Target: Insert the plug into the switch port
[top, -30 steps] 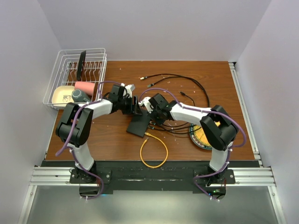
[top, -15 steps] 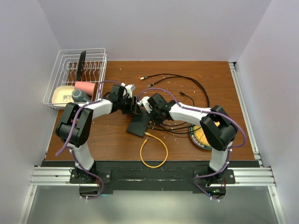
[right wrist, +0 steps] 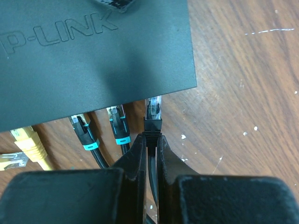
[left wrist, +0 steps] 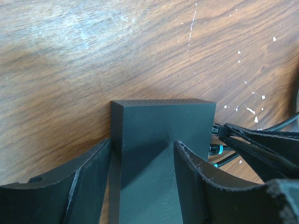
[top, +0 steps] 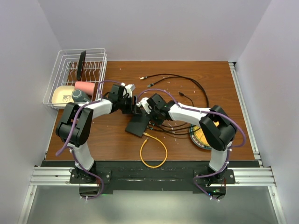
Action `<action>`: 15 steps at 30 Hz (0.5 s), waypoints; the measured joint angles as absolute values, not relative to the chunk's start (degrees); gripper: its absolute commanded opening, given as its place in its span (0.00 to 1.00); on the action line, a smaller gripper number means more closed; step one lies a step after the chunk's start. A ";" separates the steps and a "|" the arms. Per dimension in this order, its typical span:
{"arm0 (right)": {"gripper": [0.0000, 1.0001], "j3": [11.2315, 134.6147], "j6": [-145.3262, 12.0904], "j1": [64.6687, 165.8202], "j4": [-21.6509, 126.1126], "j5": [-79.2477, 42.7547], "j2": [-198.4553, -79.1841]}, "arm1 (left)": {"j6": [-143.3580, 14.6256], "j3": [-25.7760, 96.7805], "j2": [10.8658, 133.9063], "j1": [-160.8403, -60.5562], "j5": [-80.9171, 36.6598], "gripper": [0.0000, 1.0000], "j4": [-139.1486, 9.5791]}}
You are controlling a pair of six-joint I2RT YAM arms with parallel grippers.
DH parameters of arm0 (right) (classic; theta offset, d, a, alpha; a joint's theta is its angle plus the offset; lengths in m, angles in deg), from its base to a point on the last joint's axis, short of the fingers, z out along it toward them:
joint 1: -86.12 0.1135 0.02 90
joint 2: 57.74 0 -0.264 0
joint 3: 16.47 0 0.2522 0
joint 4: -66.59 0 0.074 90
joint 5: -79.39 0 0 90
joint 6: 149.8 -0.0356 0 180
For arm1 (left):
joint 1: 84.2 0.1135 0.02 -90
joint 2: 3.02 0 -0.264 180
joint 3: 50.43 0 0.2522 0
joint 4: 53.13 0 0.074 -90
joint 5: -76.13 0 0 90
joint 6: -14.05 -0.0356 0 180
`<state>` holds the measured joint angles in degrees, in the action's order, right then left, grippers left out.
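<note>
Black switch (right wrist: 93,51) reading "P-LINK" sits clamped in left pincer (left wrist: 142,149); right pincer (right wrist: 149,145) pinches the plug (right wrist: 153,114).

rack: white wire dish rack (top: 93,52), far-left corner of table (top: 112,140), holds pink cup (top: 84,87), dark mug (top: 79,96) | yellow cable (top: 167,150): looped, near edge, centre | plate (top: 197,136): round, yellow-and-dark, right | black cables (top: 196,84): far centre

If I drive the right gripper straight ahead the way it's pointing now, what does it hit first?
The black plug pinched in the right gripper leads, and its clear tip would meet the switch edge first, beside the two teal-banded plugs. Whether it lines up with a port is hidden.
</note>
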<state>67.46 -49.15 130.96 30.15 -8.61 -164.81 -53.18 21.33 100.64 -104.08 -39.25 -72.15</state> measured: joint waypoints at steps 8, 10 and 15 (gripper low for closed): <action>0.00 67.46 -48.65 131.18 29.91 -8.78 -165.33 | -54.54 21.33 100.83 -104.08 -40.59 0.59 -71.27; 0.00 67.46 -48.67 131.18 29.89 -8.56 -165.37 | -54.62 21.33 101.03 -104.10 -41.02 0.59 -70.81; 0.00 67.46 -48.97 131.18 29.69 -8.15 -165.37 | -55.52 21.33 101.34 -104.12 -42.03 0.59 -70.11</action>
<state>67.46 -48.97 131.18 29.69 -8.15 -165.37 -55.52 21.33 101.34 -104.12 -42.03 -70.11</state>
